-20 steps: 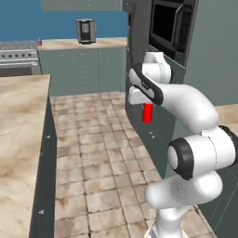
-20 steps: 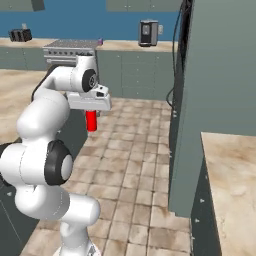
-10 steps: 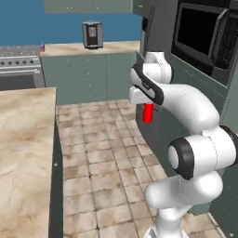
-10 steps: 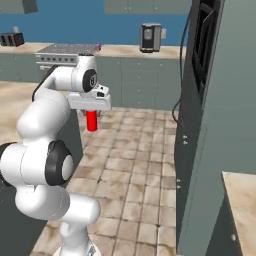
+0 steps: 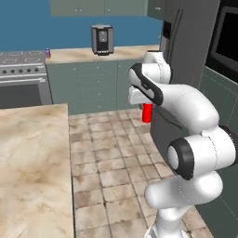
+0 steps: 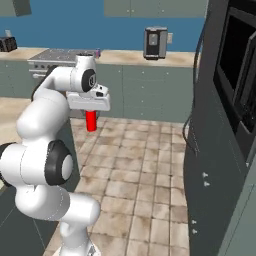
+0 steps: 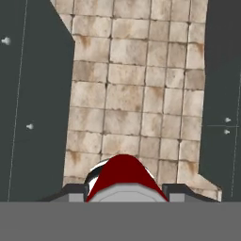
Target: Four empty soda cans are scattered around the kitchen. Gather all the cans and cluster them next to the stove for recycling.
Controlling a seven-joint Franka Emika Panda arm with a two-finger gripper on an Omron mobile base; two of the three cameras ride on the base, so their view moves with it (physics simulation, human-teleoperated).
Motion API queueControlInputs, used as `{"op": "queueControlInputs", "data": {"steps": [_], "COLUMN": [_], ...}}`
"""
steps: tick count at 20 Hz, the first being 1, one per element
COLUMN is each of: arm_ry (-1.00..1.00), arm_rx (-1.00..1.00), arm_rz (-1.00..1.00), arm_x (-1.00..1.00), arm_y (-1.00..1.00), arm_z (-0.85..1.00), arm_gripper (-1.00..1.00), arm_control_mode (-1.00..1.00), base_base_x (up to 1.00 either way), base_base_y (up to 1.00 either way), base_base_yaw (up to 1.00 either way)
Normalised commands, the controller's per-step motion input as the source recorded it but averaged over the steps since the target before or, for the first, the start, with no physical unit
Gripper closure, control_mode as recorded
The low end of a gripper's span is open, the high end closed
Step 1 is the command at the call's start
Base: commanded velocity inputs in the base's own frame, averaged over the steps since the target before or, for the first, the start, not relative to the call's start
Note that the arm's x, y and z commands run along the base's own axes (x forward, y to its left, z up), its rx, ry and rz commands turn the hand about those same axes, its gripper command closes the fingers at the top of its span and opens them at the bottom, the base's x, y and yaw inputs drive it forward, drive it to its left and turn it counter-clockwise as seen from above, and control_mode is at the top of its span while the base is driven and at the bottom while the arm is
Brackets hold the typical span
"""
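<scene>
**Desk:** What did the arm have in hand as it stood in the kitchen [image 5: 93, 28] aisle?

**Photographer:** The end effector [image 6: 91, 114] was closed on a red soda can [image 6: 91, 121], which hung upright beneath it, above the tan tiled floor [image 6: 145, 170] and between the marble table [image 5: 32, 162] and the tall dark cabinet [image 6: 210, 165]. From the hand view the can's red body [image 7: 123, 172] sat right between the fingertips, with its silver rim peeking out on one side.

**Desk:** How would that can have handled?

**Photographer:** By the look of it, light and thin-walled. Being empty, it likely would have dented under a hard squeeze, and its smooth round side might have slipped or swung if the hold were loose. The hold was near the top, with most of the red body hanging free below; a grip across the width, kept gentle and square, appeared the sound choice.

**Desk:** And the destination?

**Photographer:** The stove [image 5: 23, 65] stood against the blue back wall, well apart from the arm. A small purple-pink can [image 5: 48, 53] sat on the back counter just beside it, with a coffee machine [image 5: 102, 39] farther along.
</scene>
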Motion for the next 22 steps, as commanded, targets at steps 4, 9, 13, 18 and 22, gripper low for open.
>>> {"op": "queueControlInputs", "data": {"steps": [4,9,13,18,22], "arm_ry": [0.0,0.0,0.0,0.0,0.0], "arm_rx": [0.0,0.0,0.0,0.0,0.0], "arm_rz": [0.0,0.0,0.0,0.0,0.0], "arm_x": [0.0,0.0,0.0,0.0,0.0], "arm_y": [0.0,0.0,0.0,0.0,0.0], "arm_z": [0.0,0.0,0.0,0.0,0.0], "arm_gripper": [1.0,1.0,1.0,1.0,1.0], "arm_control_mode": [1.0,1.0,1.0,1.0,1.0], "base_base_x": [1.0,1.0,1.0,1.0,1.0], "base_base_y": [0.2,0.18,0.19,0.19,0.22], "base_base_yaw": [0.0,0.0,0.0,0.0,0.0]}}
